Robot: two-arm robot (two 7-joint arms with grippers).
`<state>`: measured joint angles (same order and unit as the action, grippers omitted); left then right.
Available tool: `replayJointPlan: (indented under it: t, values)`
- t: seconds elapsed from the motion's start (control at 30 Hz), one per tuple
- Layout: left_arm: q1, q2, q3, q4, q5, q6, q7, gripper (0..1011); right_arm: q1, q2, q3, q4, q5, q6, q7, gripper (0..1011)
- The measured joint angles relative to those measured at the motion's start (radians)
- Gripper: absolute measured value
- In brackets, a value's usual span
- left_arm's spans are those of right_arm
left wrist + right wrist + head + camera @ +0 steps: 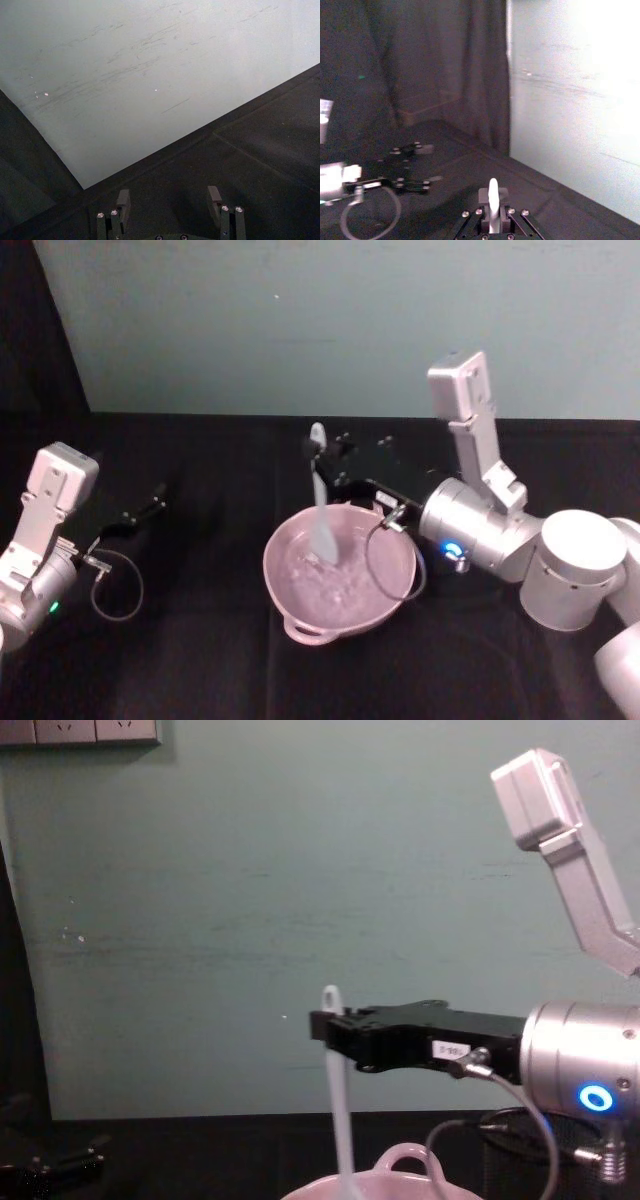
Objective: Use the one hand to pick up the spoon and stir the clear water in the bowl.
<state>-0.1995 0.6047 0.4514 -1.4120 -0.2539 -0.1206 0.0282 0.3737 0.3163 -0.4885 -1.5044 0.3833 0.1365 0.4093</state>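
We see the right gripper (pixel 318 452) clamped on the spoon (pixel 321 525) near the top of its handle. The spoon hangs almost upright beneath it, its blade dipped into the bowl (pixel 283 592). The left gripper (pixel 148 504) rests well apart, fingers spread.

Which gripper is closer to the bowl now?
Right. The right gripper holds the spoon above the bowl, at its far rim; the left gripper is open, well off to the bowl's left.
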Motion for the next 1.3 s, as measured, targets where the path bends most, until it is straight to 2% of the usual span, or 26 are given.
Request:
replayJointPlan:
  t: [0.2,0.3,0.47,0.53,0.7,0.83,0.97,1.07,1.3]
  values:
    - [0.000,0.000,0.000,0.000,0.000,0.000,0.000,1005,-0.006,0.024,0.037,-0.004,0.000,0.000,-0.020,118]
    - [0.000,0.000,0.000,0.000,0.000,0.000,0.000,1005,-0.023,0.046,0.055,-0.030,0.000,0.010,-0.026,118]
    - [0.000,0.000,0.000,0.000,0.000,0.000,0.000,1005,-0.048,0.071,0.066,-0.076,0.001,0.027,-0.028,118]
    - [0.000,0.000,0.000,0.000,0.000,0.000,0.000,1005,-0.072,0.090,0.070,-0.120,0.003,0.041,-0.028,118]
    - [0.000,0.000,0.000,0.000,0.000,0.000,0.000,1005,-0.111,0.105,0.065,-0.183,0.013,0.060,-0.022,118]
    - [0.000,0.000,0.000,0.000,0.000,0.000,0.000,1005,-0.136,0.100,0.040,-0.213,0.026,0.071,-0.015,118]
    - [0.000,0.000,0.000,0.000,0.000,0.000,0.000,1005,-0.137,0.084,0.014,-0.211,0.028,0.072,-0.008,118]
    - [0.000,0.000,0.000,0.000,0.000,0.000,0.000,1005,-0.124,0.063,-0.008,-0.191,0.029,0.067,-0.005,118]
    - [0.000,0.000,0.000,0.000,0.000,0.000,0.000,1005,-0.083,0.029,-0.026,-0.135,0.027,0.047,-0.001,118]
